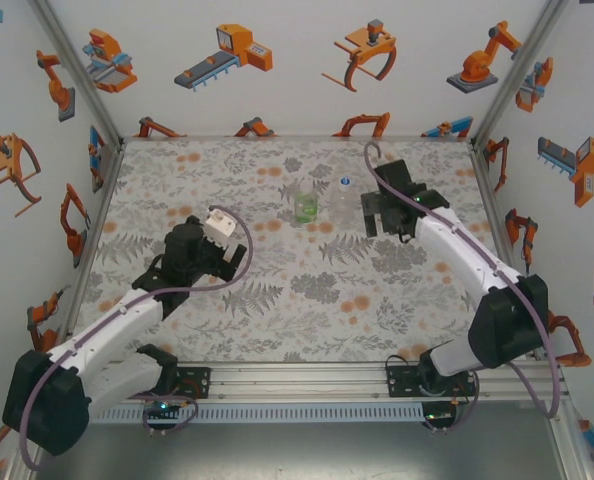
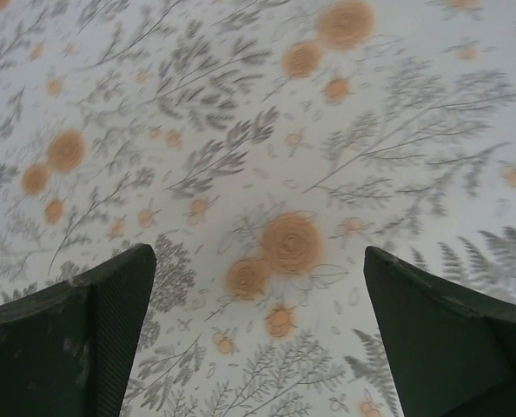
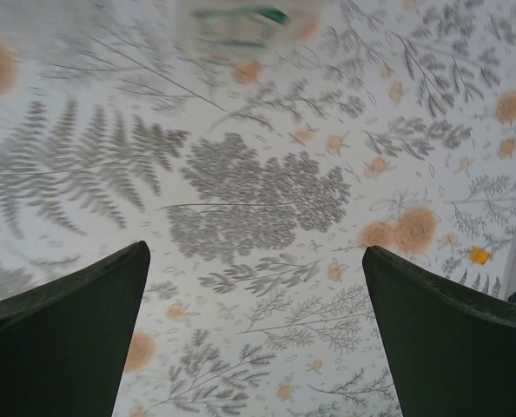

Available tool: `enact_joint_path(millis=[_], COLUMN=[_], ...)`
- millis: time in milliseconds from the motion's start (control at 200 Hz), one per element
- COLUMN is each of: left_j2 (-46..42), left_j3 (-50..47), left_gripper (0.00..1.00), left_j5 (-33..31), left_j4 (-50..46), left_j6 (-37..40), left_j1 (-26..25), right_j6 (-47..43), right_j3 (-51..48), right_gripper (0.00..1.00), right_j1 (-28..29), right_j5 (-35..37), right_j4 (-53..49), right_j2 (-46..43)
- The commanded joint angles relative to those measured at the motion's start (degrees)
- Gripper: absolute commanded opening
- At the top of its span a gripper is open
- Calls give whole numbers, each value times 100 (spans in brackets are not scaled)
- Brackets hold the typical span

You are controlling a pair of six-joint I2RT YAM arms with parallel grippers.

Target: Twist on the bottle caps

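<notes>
Left gripper (image 2: 258, 261) and right gripper (image 3: 254, 261) both hang released, jaws wide. On the worktop (image 1: 277, 320) — near the right gripper — stand a green-labelled bottle (image 1: 305, 206) and a clear bottle (image 1: 345, 195), blue cap (image 1: 345, 181) on top.

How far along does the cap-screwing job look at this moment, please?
Looks done: the plain bottle appears to carry its blue cap. In hand: nothing; the left gripper and right gripper both stand open above the tablecloth. To do: check the green-labelled bottle; whether it is capped is too small to tell.
</notes>
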Motion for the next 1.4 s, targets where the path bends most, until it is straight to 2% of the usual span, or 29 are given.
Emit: enact_joint_path(millis=[0, 150, 300, 335, 481, 561, 606, 651, 711, 821, 996, 1066, 1126, 1197, 1397], left_j2=[153, 692, 1398, 1508, 1870, 2018, 2202, 2386, 2305, 2421, 3121, 2966, 3095, 3015, 3055], left_j3=[-337, -608, -926, -869, -939, -772, -819, -840, -763, -836, -983, -744, -756, -659, -656], left_gripper=[97, 97, 97, 97, 97, 97, 97, 97, 97, 97, 97, 97, 97, 97, 97], left_j5=[-422, -449, -150, -204, 388, 618, 899, 909, 1035, 1258, 1710, 1817, 1737, 1532, 1282], left_j4=[1039, 1716, 2904, 2926, 3749, 3680, 3997, 4277, 3962, 4234, 5309, 4537, 4805, 4450, 4530], left_j6=[-231, -355, -426, -394, -309, -632, -745, -834, -953, -1122, -1293, -1253, -1352, -1379, -1436], left_j1=[347, 894, 1420, 1461, 1832, 2096, 2230, 2300, 2442, 2643, 2881, 2916, 2948, 2935, 2895], right_j6=[-175, -453, -915, -950, -676, -565, -516, -533, -532, -604, -482, -437, -419, -417, -434], right_j3=[-766, -1725, -2719, -2941, -3572, -3720, -3871, -3950, -4096, -4465, -4475, -4488, -4483, -4469, -4459], right_gripper=[99, 99, 99, 99, 99, 99, 99, 99, 99, 99, 99, 99, 99, 99, 99], right_j1=[-470, -1121, -1529, -1638, -2103, -2175, -2205, -2229, -2233, -2229, -2229, -2229, -2228, -2229, -2225], right_j5=[-26, -412, -607, -672, -946, -1075, -1197, -1312, -1350, -1479, -1173, -1068, -1039, -1039, -1065], right_j4=[1248, 2478, 4246, 4678, 6129, 6583, 7004, 7276, 7694, 8622, 8583, 8578, 8578, 8574, 8539], right_j2=[-285, -390, -377, -353, -104, -89, -39, 70, 307, 564, 533, 524, 524, 532, 533])
